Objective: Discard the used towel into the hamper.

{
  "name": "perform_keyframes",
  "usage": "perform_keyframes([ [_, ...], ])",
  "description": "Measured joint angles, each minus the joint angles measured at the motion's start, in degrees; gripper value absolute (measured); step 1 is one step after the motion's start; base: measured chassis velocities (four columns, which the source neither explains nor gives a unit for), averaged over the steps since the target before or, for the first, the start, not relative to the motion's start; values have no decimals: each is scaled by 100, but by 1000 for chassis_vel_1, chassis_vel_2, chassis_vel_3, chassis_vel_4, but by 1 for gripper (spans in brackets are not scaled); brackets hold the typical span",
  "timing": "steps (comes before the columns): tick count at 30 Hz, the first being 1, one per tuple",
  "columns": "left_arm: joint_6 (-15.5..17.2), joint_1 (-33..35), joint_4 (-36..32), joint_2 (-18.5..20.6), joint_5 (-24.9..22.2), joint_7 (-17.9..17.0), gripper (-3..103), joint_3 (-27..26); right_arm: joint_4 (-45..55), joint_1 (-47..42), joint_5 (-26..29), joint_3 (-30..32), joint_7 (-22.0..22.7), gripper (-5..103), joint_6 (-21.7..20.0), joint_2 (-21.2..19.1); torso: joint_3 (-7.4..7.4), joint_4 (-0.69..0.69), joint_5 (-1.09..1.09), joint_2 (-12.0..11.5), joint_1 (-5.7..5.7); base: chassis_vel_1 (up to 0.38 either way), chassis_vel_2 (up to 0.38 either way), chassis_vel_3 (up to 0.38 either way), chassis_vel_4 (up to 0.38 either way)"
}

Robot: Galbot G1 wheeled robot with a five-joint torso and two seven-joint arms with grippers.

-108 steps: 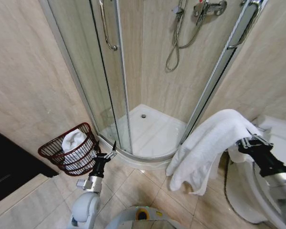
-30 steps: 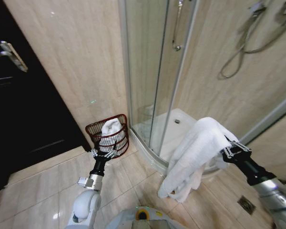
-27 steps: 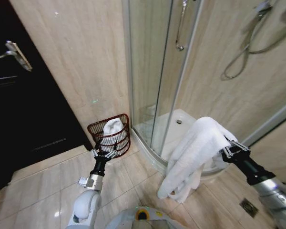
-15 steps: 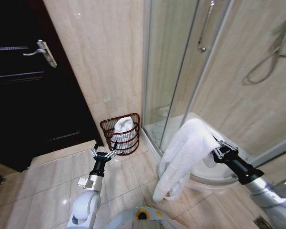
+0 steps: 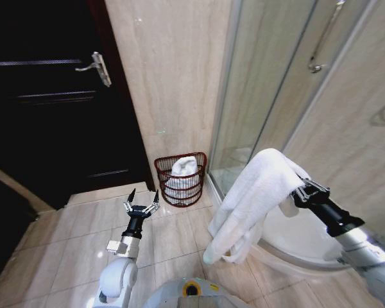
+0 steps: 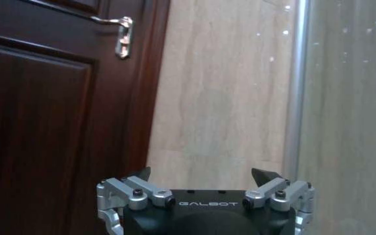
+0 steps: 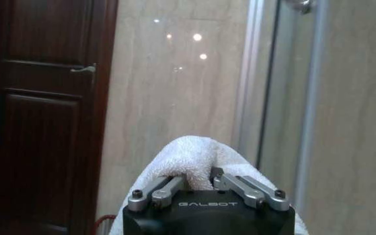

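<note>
Towel (image 5: 253, 192) position: the large white towel is draped over and hangs from the right hand (image 5: 300, 192), which is raised on the right side of the head view, in front of the curved shower base (image 5: 295, 237). The towel's folds reach down toward the floor (image 5: 70, 244) but end above it. In the right wrist view, the right hand (image 7: 202, 185) has its fingers (image 7: 164, 190) pressed in against the bunched white cloth (image 7: 198, 159), pinching it.

Hamper (image 5: 181, 179) position: the small round dark reddish-brown openwork basket stands on the tiled floor against the beige wall (image 5: 173, 77), between the dark wooden door (image 5: 51, 102) and the glass shower enclosure (image 5: 263, 96). It already contains a rolled white towel (image 5: 183, 168) (standing upright, its top above the rim). The hamper sits well apart from the towel held by the right hand.

Left hand (image 5: 141, 206) state: it is held low, in front of the hamper and short of it, with its fingers spread wide and nothing between them. The left wrist view shows the left hand (image 6: 205, 183) with both fingertips (image 6: 264, 175) apart, facing the wall beside the door with its lever handle (image 6: 117, 30).
</note>
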Motion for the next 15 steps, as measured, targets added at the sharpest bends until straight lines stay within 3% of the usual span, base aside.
perform_keyframes([
  [6, -69, 11, 13, -35, 26, -2, 100, 0, 0, 23, -25, -18, 1, 11, -10, 11, 0, 0, 0, 0, 0, 67, 70, 61, 76],
  [10, -606, -119, 176, -54, 134, -97, 100, 1, 0, 59, -62, -31, 5, 11, -48, 25, 1, 1, -1, 1, 0, 48, 32, 35, 50],
  [15, -659, -150, 199, -69, 116, -135, 100, -32, 0, 76, -131, -89, 7, 11, -60, 31, 10, 1, 0, 20, 5, 0, 0, 0, 0],
])
